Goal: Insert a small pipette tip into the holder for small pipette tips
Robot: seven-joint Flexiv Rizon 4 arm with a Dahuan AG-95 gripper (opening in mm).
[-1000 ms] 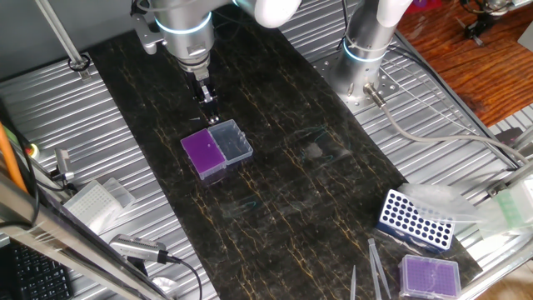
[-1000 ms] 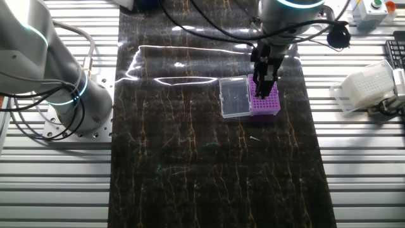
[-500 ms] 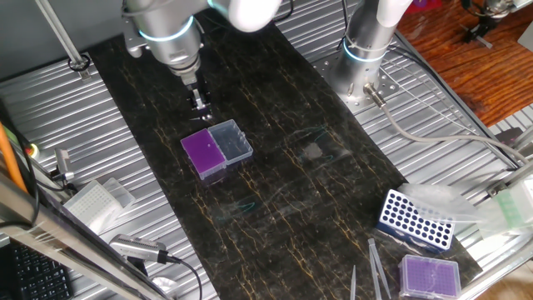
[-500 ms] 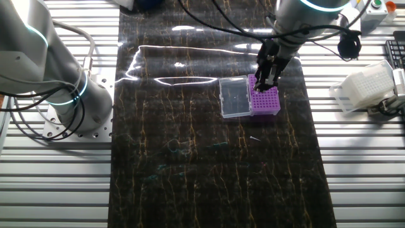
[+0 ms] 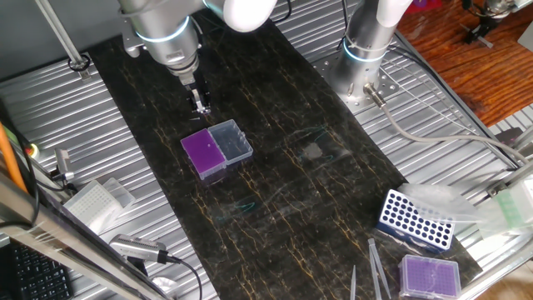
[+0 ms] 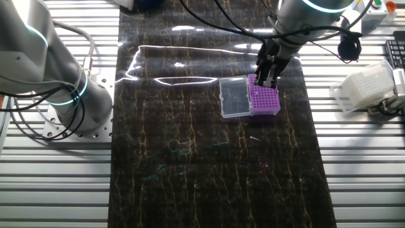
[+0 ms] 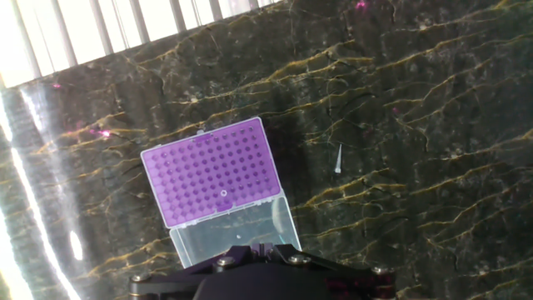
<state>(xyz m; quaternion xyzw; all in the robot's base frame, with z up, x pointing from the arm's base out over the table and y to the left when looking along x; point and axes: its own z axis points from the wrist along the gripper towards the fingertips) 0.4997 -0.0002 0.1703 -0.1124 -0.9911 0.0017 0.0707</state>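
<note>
The holder for small pipette tips (image 5: pixel 202 151) (image 6: pixel 266 101) (image 7: pixel 212 172) sits mid-mat, its vivid purple grid facing up and its clear lid (image 5: pixel 232 142) (image 6: pixel 233 97) (image 7: pixel 237 233) folded open beside it. One hole holds a pale ring (image 7: pixel 223 192), apparently a seated tip. A loose small pipette tip (image 7: pixel 338 158) (image 6: pixel 254 137) lies flat on the dark mat near the holder. My gripper (image 5: pixel 200 104) (image 6: pixel 267 78) (image 7: pixel 263 247) hangs well above the holder, its fingertips together, and I see nothing between them.
A blue rack with large holes (image 5: pixel 416 220) and a paler purple box (image 5: pixel 430 276) stand at the near right, with tweezers (image 5: pixel 376 267) beside them. A white tip box (image 5: pixel 98 198) (image 6: pixel 367 87) sits off the mat. A second arm's base (image 5: pixel 363 58) (image 6: pixel 60 82) stands at the mat's edge.
The gripper has turned a little but otherwise kept its place. The holder and the loose tip have not moved.
</note>
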